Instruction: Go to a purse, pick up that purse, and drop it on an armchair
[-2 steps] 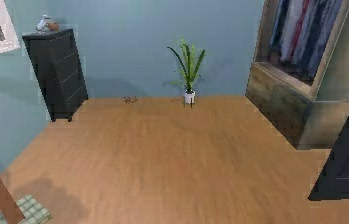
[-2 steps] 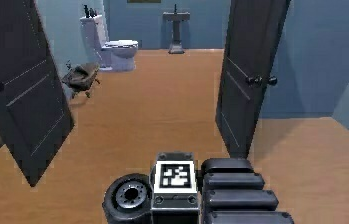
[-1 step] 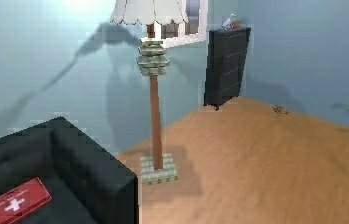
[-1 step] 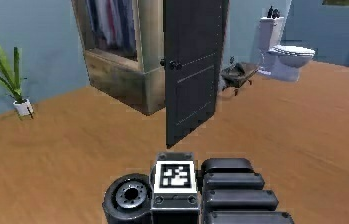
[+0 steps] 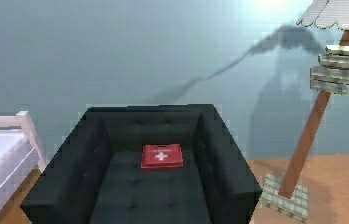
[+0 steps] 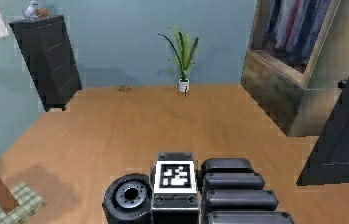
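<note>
Centrally, red square (image 5: 161, 156) on tufted armchair (image 5: 74, 165).

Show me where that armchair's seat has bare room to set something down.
Free: on the seat of the armchair, the patch between the red flat thing and the armrest at the forward view's left, and the front strip. Narrower: between it and the other armrest. Crowded: back centre, where it lies.
</note>
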Robot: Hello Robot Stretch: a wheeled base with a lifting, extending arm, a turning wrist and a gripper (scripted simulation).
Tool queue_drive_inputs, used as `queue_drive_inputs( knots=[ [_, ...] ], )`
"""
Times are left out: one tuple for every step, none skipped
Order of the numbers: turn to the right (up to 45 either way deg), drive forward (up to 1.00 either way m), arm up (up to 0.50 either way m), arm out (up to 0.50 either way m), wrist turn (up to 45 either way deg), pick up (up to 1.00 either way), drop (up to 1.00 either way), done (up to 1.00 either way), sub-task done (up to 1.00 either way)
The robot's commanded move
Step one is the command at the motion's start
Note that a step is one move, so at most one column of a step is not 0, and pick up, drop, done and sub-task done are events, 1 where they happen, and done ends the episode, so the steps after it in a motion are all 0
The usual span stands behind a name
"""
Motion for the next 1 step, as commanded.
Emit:
queue_drive_inputs(
  knots=[
    [-12.0, 0.0, 0.0, 0.0, 0.0, 0.0, 0.0, 0.0, 0.0]
  ],
)
